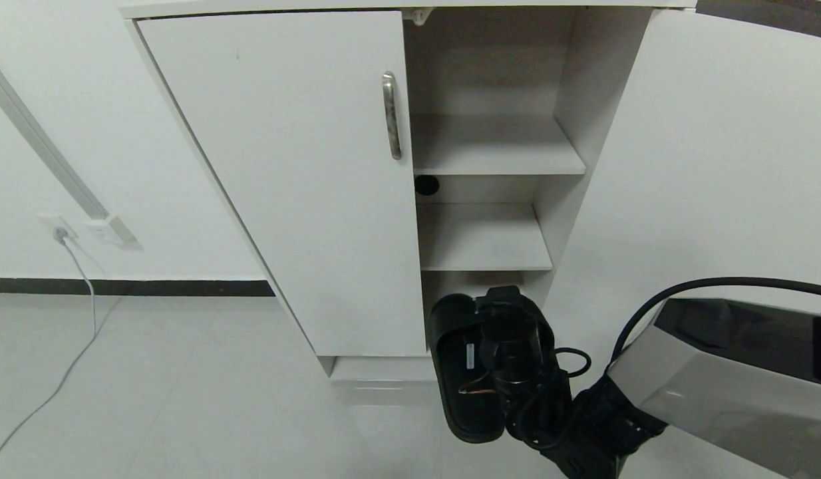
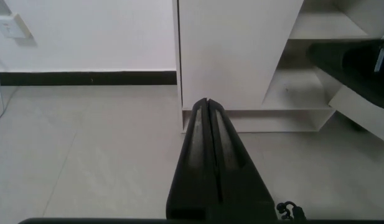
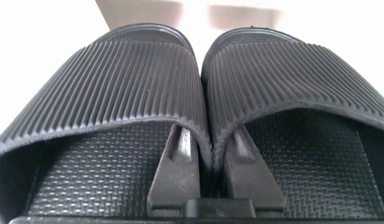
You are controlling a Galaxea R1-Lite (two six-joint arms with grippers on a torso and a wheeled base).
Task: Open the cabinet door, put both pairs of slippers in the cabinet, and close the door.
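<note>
A pair of black ribbed slippers (image 1: 465, 372) hangs side by side just in front of the cabinet's bottom compartment (image 1: 450, 283). My right gripper (image 1: 510, 349) is shut on them. In the right wrist view its fingers (image 3: 179, 165) pinch the two inner edges of the slippers (image 3: 117, 87) together, one finger inside each slipper. The white cabinet's left door (image 1: 284, 179), with a metal handle (image 1: 391, 114), is closed, and its right door (image 1: 716, 166) is swung open. My left gripper (image 2: 207, 106) is shut on nothing, low over the floor and facing the cabinet base; the slippers (image 2: 360, 62) show beyond it.
Two bare white shelves (image 1: 493, 146) (image 1: 480, 239) sit above the bottom compartment. A wall socket with a grey cable (image 1: 59, 234) is at the left, the cable trailing over the tiled floor (image 1: 171, 399). Open floor lies left of the cabinet.
</note>
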